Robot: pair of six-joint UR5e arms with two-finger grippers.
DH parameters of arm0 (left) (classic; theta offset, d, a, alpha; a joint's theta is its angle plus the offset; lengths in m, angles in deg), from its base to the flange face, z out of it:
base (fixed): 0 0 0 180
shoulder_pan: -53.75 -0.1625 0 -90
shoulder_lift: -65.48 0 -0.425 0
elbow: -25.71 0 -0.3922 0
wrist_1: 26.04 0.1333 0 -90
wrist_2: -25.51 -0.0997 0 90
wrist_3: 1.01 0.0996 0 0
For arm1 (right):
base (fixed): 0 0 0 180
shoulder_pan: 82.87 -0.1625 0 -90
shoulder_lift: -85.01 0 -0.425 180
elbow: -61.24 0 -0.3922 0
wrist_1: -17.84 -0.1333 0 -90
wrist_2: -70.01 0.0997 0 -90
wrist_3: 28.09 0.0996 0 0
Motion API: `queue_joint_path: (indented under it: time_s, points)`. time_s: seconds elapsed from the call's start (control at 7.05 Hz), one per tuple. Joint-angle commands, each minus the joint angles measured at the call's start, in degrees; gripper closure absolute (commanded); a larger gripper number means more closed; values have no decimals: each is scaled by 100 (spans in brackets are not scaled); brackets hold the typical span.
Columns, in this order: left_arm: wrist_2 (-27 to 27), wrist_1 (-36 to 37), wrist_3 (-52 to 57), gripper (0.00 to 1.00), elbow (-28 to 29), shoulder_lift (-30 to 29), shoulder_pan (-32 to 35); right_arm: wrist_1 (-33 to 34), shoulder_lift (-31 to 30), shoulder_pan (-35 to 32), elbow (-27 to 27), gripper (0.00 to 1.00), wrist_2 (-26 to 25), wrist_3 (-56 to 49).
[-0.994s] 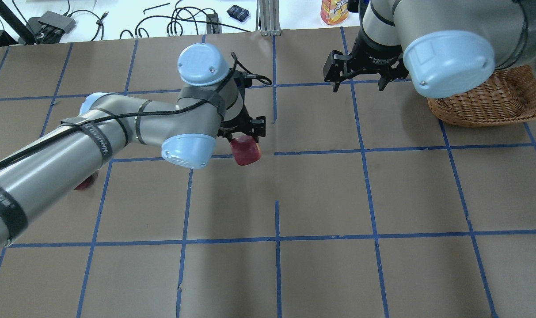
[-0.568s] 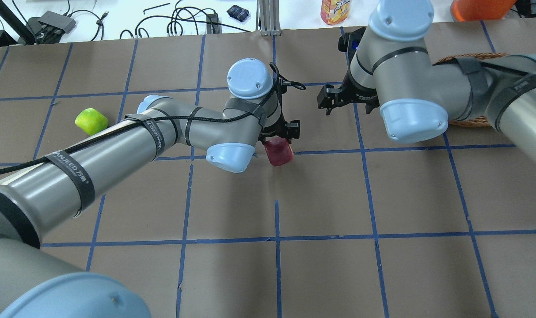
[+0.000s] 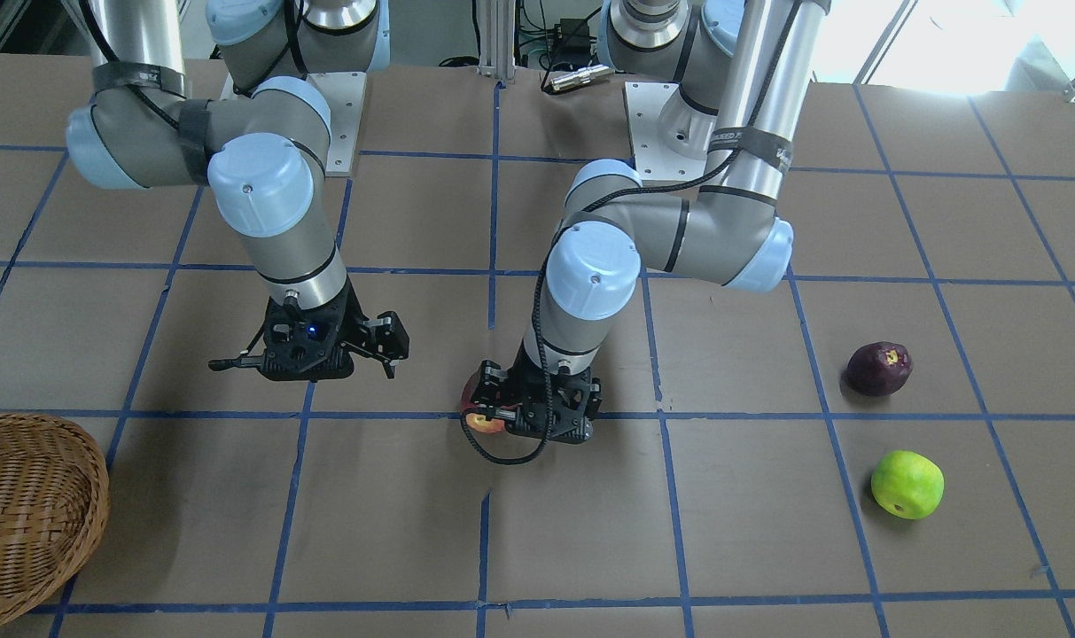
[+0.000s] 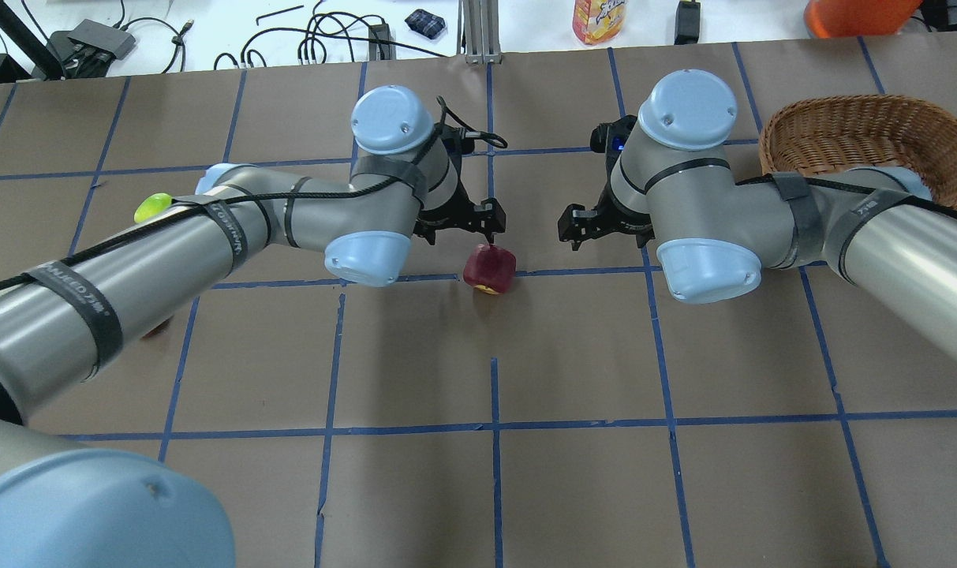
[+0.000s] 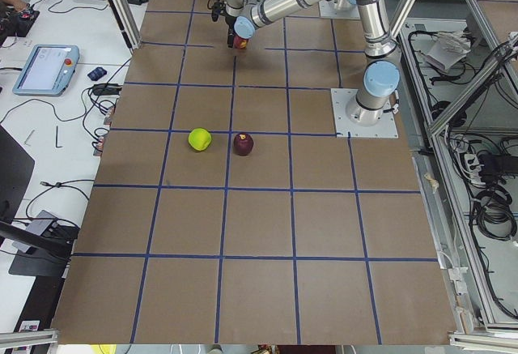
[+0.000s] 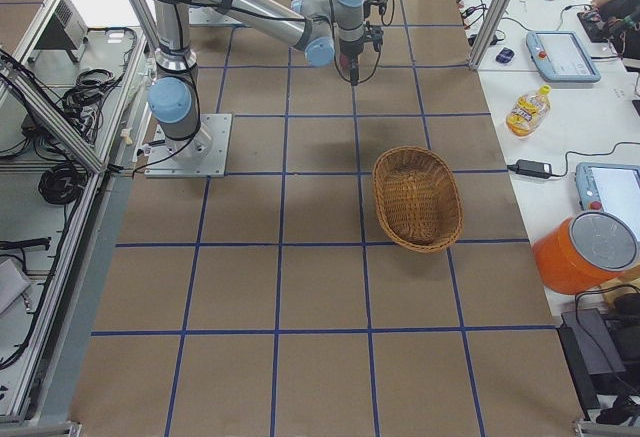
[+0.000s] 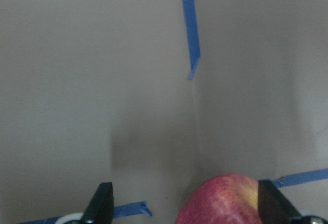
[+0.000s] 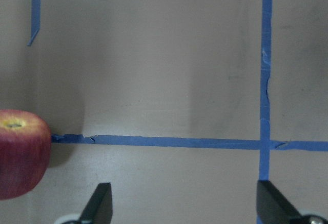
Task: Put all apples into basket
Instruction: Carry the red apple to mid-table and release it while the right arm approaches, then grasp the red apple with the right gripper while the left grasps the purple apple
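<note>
The red apple point(image 4: 489, 270) with a yellowish patch lies on the table, free. My left gripper point(image 4: 462, 225) hovers just behind it, open; in the left wrist view point(image 7: 185, 206) the red apple point(image 7: 225, 201) sits low between the fingertips, close to one of them. My right gripper point(image 4: 604, 229) is open and empty a little to the apple's right; its wrist view shows the apple point(image 8: 20, 152) at the left edge. The purple apple point(image 3: 878, 368) and the green apple point(image 3: 907, 483) lie on my left side. The wicker basket point(image 4: 865, 130) stands at the far right, with nothing showing inside.
Blue tape lines grid the brown table. A bottle point(image 4: 596, 20), cables and an orange container point(image 4: 857, 12) lie beyond the far edge. My left arm hides most of the green apple point(image 4: 153, 207) in the overhead view.
My left gripper carried the red apple rightward, let it go on the table and drew back. My right arm swung left and down toward the apple, uncovering the basket.
</note>
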Motion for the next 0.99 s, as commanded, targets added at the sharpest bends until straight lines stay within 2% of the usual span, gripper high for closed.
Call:
queue_joint_path:
  time_s: [0.0, 0.14, 0.28, 0.43, 0.57, 0.71, 0.85]
  points:
    - [-152, -1036, 1370, 0, -56, 560, -1221, 53, 124, -252, 38, 0, 421, 588]
    - [-344, -1285, 2151, 0, -64, 744, -1785, 70, 211, -541, 256, 0, 579, 1262]
    - [-720, -1401, 3238, 0, -64, 851, -2313, 53, 578, -831, 702, 0, 581, 1782]
    - [-872, -1445, 3988, 0, -73, 869, -2936, 96, 912, -1173, 976, 0, 590, 1900]
    - [-908, -1420, 5388, 0, -64, 878, -3560, 427, 1220, -1325, 1144, 0, 581, 1815]
    - [-873, -1454, 5698, 0, -108, 878, -4062, 431, 1292, -1413, 1146, 0, 572, 1570]
    - [-821, -1437, 5727, 0, -230, 748, -4415, 387, 1311, -1405, 1111, 0, 477, 558]
